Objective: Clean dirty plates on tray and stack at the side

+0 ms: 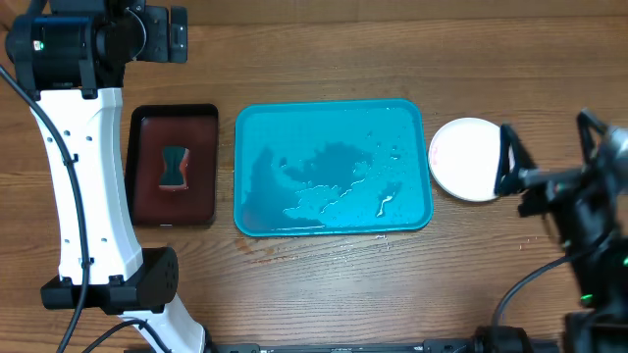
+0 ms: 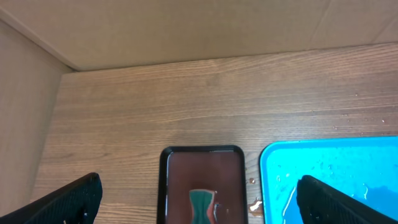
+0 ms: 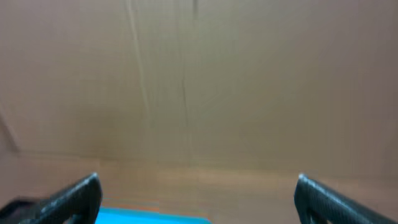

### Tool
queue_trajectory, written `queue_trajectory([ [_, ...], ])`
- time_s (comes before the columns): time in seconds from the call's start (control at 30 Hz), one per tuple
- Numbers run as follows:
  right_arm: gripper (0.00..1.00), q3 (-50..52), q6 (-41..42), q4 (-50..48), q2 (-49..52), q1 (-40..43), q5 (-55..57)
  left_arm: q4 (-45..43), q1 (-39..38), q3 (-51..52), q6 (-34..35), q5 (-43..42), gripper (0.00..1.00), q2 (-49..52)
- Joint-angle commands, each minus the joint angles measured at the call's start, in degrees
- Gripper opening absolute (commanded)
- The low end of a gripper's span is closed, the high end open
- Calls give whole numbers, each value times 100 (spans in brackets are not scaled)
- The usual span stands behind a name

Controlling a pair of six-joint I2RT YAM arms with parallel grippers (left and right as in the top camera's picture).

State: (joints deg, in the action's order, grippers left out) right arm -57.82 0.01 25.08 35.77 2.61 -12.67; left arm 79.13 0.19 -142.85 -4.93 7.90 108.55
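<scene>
Nearest your cameras are the fingers. The left gripper (image 2: 200, 182) has its two dark fingers spread wide at the lower corners of the left wrist view. The right gripper (image 3: 199, 180) is spread just as wide in the right wrist view, and neither pinches anything. Just past the left fingers you see the small dark red tray (image 2: 202, 180) with its black rim and an hourglass-shaped sponge (image 2: 202, 204) lying inside it. Beside it, apart by a strip of bare table (image 1: 324, 284), sits the tray (image 1: 257, 127), turquoise and lying lengthwise across the middle. Puddles and drops of water (image 1: 334, 191) are scattered over its floor. Off its right end, outside the rim and close to it, a white plate (image 1: 466, 157) rests on the wood. One dark right finger overlaps the plate's right edge from overhead, but it is high above and does not touch. Whether other plates lie under the white one is hidden. Farthest off, a plain brown wall (image 2: 186, 31) closes the table's back edge.
</scene>
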Motion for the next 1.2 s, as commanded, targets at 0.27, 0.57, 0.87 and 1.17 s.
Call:
queue_trajectory([
  [0.27,100,4642,-70,-3283,-2363,-540,109,0,15,22,2,-48,100,20],
  [0.57,100,5735,-4,-3147,-3552,-566,81,0,15,22,2,-48,100,17],
  [0.87,100,5735,61,-2149,-3523,-566,42,0,15,22,2,-48,100,20],
  [1.17,100,5735,61,-2149,-3521,-566,42,0,15,22,2,-46,100,20],
])
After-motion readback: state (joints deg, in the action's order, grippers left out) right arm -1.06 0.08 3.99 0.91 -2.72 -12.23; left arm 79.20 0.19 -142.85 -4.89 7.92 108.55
